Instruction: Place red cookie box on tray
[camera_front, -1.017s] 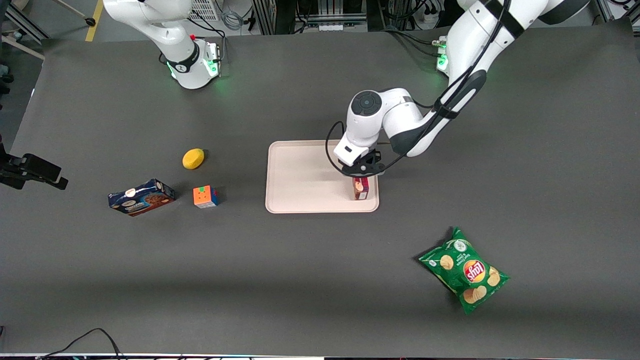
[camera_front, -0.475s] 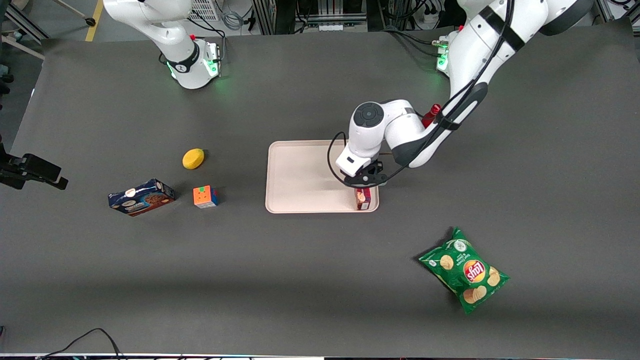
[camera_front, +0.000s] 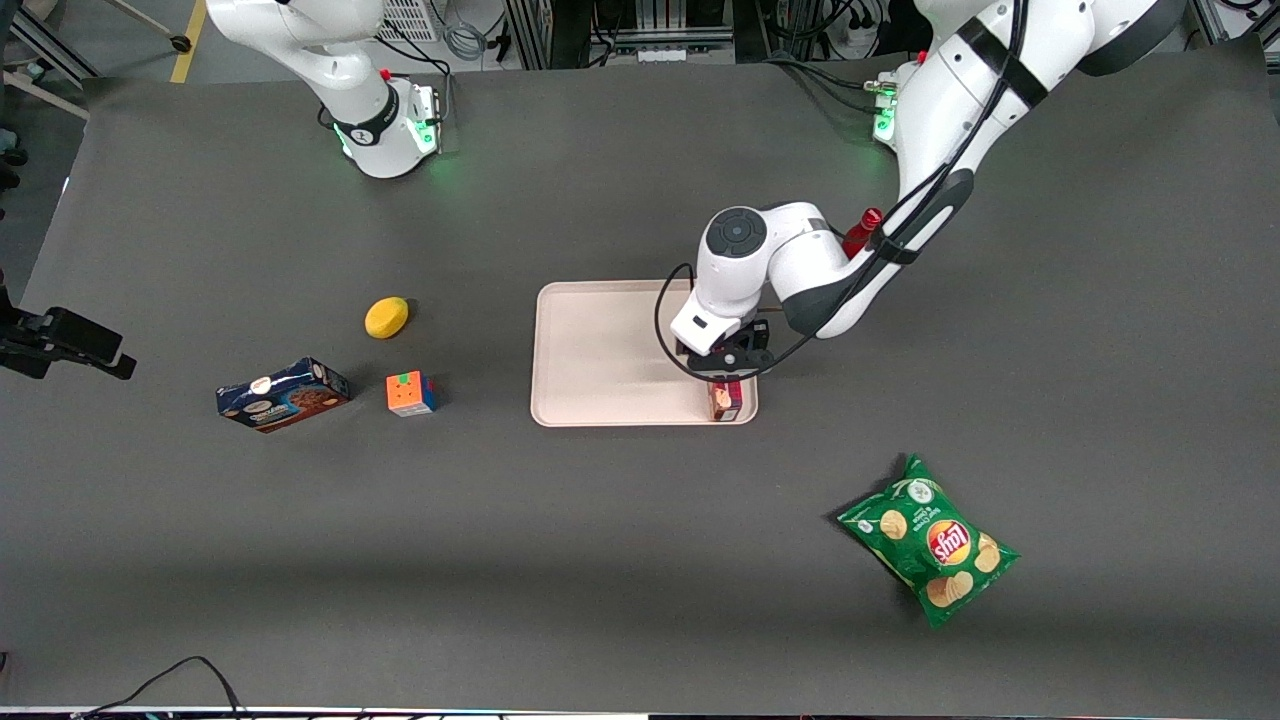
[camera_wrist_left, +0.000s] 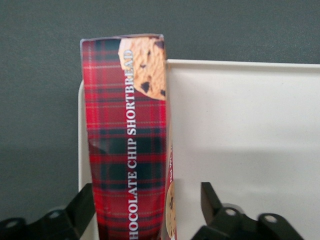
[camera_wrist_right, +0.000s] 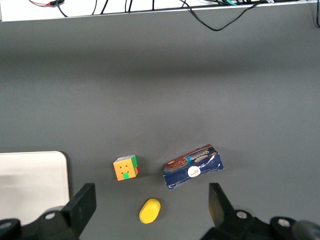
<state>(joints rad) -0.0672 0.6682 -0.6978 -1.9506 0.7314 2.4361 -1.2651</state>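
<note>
Dark grey tabletop (camera_front: 600, 560) fills my front view, carrying one pale pink tray (camera_front: 590, 350), one red cookie box (camera_front: 726, 398), one blue cookie box (camera_front: 283, 394), one puzzle cube (camera_front: 411, 393), one lemon (camera_front: 386, 317), one green chip bag (camera_front: 928, 540) and one red bottle (camera_front: 861, 232), which peeks from under the working arm. I see the red cookie box lying lengthwise along the tray's right side, with the pincer (camera_front: 722, 360) directly above it. From the left wrist view, the pincer (camera_wrist_left: 145, 210) has its two fingers (camera_wrist_left: 82, 207) spread, the plaid box (camera_wrist_left: 127, 140) between them with a gap at one finger. The right wrist view shows one cube (camera_wrist_right: 125, 167), one lemon (camera_wrist_right: 149, 210) and one blue box (camera_wrist_right: 193, 166).
</note>
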